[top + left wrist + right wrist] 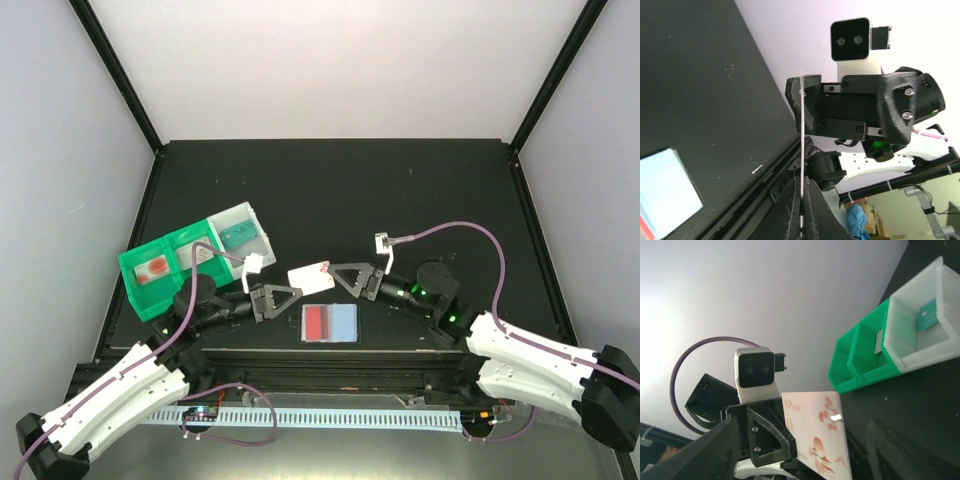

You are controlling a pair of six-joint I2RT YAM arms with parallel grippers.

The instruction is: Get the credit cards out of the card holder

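So, the left gripper [801,215] is pinched tight on one end of a white VIP card [815,440], holding it up off the table [420,190]. The right gripper [336,275] faces it from the other end with its fingers spread wide, clamping nothing. Looks like a mid-air handover to me.

The card holder [330,322] lies open and flat just below them, near the front edge. Its left half is red, its right half pale blue.

Next up, I'd guess: one arm carries this card over to the green-and-clear tray [135,280], where a teal card [238,236] sits in the clear bin. Then it's back for whatever that red thing is.
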